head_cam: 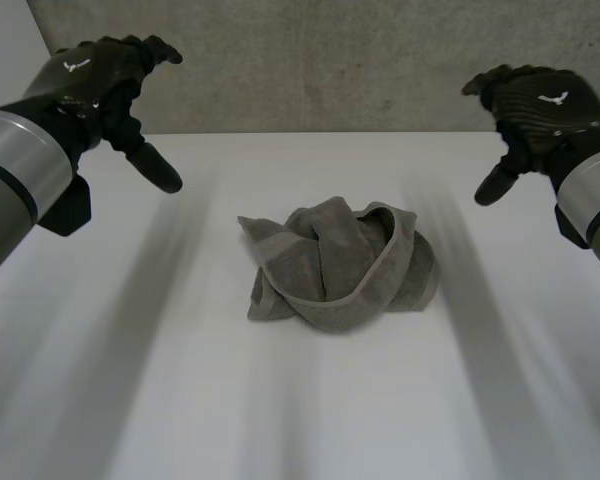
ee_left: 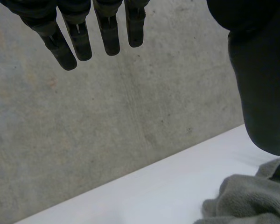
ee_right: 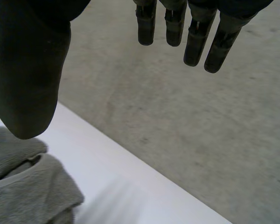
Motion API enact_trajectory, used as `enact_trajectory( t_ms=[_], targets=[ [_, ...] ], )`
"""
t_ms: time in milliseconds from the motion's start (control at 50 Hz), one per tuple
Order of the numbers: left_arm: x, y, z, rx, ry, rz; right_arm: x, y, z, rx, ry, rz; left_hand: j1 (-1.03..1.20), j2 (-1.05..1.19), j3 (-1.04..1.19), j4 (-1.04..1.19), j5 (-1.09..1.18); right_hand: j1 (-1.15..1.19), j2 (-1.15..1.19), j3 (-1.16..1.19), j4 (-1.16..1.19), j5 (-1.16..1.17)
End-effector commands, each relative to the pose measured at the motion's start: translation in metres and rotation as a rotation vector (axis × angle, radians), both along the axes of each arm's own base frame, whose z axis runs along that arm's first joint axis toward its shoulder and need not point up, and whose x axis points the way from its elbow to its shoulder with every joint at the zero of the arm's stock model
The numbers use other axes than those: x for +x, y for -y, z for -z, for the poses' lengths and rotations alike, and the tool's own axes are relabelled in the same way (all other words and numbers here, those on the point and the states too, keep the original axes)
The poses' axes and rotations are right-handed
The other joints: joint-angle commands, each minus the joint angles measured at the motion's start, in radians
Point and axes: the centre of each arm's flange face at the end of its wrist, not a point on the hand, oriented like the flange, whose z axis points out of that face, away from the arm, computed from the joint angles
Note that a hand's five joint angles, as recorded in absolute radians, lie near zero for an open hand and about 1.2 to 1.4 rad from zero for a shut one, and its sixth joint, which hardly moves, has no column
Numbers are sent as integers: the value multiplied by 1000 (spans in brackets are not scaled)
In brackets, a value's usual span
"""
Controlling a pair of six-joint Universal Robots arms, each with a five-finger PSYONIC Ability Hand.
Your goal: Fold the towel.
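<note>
The grey towel [head_cam: 335, 265] lies in a crumpled, twisted heap in the middle of the white table [head_cam: 160, 400]. Its edges are rolled under and looped over one another, though one pointed corner sticks out at the upper left. The left hand [head_cam: 95, 85] hangs above and to the left of the towel, well apart from it. The right hand [head_cam: 540, 105] hangs to the towel's right, equally clear of it. Neither touches the cloth.

In the left wrist view the fingers [ee_left: 107, 35] reach out straight and spread, with nothing between them and the thumb [ee_left: 261, 93], and a lump of towel sits just past the thumb's tip. The right wrist view shows the same: the fingers are loose and empty, with towel beside the thumb. A concrete wall [head_cam: 330, 60] stands behind the towel.

Folding looks not yet begun, since the towel would first need spreading flat. The main risk is a blind grab. With the cloth bunched up, a hand closing on the heap may pinch several layers at once and lift the whole knot instead of opening it. Two hands pulling on the same loop could tighten the twist. A grasp on only the top fold might slip off the thick rolled hem — or drag the bundle away across the smooth table.
</note>
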Motion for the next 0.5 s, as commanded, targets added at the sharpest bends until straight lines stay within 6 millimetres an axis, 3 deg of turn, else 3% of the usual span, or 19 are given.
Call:
enact_trajectory(
  t_ms=[20,40,80,100,120,180,220,240,280,380,500],
  targets=[
    [-12,-8,39,64,39,50,16,-2,18,1,-123,-182,-76,-73,-55,-87,-207,-56,-74,-71,-78,-57],
    [-12,-9,39,65,39,50,20,-1,24,1,-165,-223,-76,-73,-55,-87,-207,-56,-74,-71,-78,-57],
    [-27,-15,67,79,96,102,24,0,29,-1,-208,-266,-70,-67,-50,-81,-202,-56,-74,-71,-78,-57],
    [-27,-15,67,79,96,102,27,4,34,-8,-256,-294,-70,-67,-50,-81,-201,-56,-74,-71,-78,-57],
    [-36,-21,81,75,133,136,27,4,34,-8,-256,-294,-64,-61,-44,-75,-196,-56,-74,-71,-78,-57],
    [-46,-27,94,66,174,174,37,15,53,0,-404,-363,-64,-61,-44,-75,-196,-56,-74,-71,-78,-57],
    [-65,-35,128,55,271,242,40,21,59,-1,-450,-376,-64,-61,-44,-75,-196,-56,-74,-71,-78,-57],
    [-65,-35,128,55,271,242,40,21,59,-1,-451,-376,-64,-61,-44,-75,-196,-56,-74,-71,-78,-57],
    [-75,-36,153,61,331,274,43,32,73,-3,-533,-397,-61,-58,-41,-72,-193,-56,-74,-71,-78,-57],
    [-91,-38,179,81,362,318,48,48,96,-20,-622,-416,-38,-34,-17,-49,-169,-56,-74,-71,-78,-57],
    [-105,-29,207,104,385,337,65,53,124,-33,-684,-469,-12,-8,9,-22,-143,22,3,7,-1,20]
  ],
)
